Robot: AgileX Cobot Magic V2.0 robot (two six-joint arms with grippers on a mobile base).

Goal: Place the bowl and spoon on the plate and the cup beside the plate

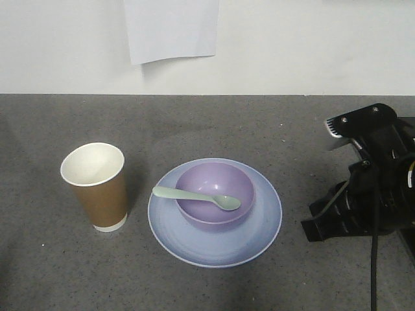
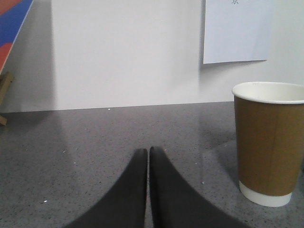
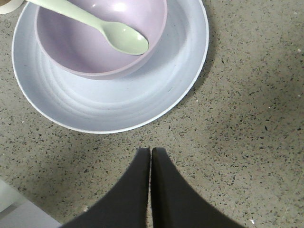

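The pale blue plate (image 1: 266, 230) (image 3: 156, 90) lies in the middle of the grey counter. On it stands the purple bowl (image 1: 216, 195) (image 3: 90, 52). The mint-green spoon (image 1: 194, 195) (image 3: 102, 26) rests across the bowl, handle over the left rim. The brown paper cup (image 1: 97, 188) (image 2: 270, 142) stands upright just left of the plate. My right gripper (image 3: 150, 151) is shut and empty over bare counter, a short way from the plate's rim; its arm (image 1: 366, 181) is at the right edge. My left gripper (image 2: 148, 151) is shut and empty, well above the counter, left of the cup.
A white wall runs along the counter's back edge, with a sheet of paper (image 1: 172, 29) (image 2: 236, 31) hanging on it. A blue and red board (image 2: 12, 23) leans at the far left in the left wrist view.
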